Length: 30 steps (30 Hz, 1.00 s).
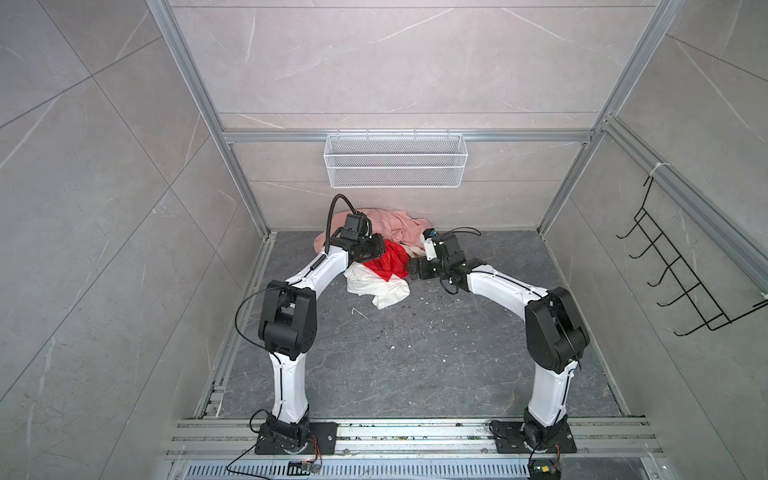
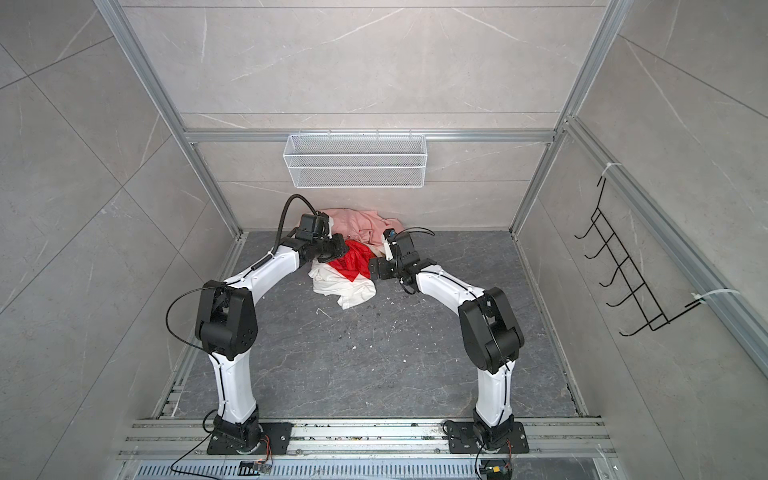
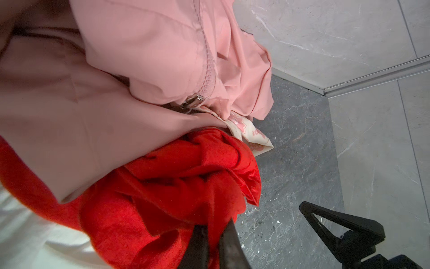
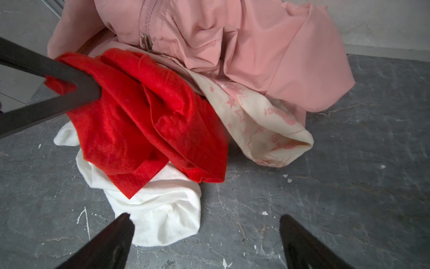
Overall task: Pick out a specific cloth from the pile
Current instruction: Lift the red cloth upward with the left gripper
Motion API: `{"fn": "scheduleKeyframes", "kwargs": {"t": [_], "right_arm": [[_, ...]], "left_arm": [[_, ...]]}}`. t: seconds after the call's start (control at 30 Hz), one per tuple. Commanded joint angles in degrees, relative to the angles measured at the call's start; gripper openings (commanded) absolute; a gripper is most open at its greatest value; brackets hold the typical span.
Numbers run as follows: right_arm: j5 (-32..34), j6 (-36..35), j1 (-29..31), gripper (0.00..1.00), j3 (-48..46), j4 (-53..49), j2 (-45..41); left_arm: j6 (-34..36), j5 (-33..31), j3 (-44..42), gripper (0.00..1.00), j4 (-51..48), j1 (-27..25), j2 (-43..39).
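Left gripper pinched shut on cloth; right gripper wide, empty.
Likely light, limp; its bunched edge, centre of a top view, grips best.

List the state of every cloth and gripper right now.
left gripper: shut on the red cloth
right gripper: open, empty
red cloth: pinched, draped over the white garment
white garment: crumpled on the floor
pink garment: heaped
cream cloth: partly under the pink garment
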Motion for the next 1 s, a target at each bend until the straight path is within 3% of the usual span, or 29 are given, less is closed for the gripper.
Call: {"fn": "scheduleKeyframes", "kwargs": {"t": [0.0, 0.97], "right_arm": [[1.00, -0.25, 0.03, 1.00, -1.13, 0.76, -2.50], [-0.22, 1.05, 0.00, 1.00, -3.50, 2.67, -7.06]], "left_arm": [[0.04, 1.49, 2.80, 0.00, 1.54, -0.57, -4.88], [-0.14, 1.40, 2.37, 0.00, 3.47, -1.20, -12.05]]}}
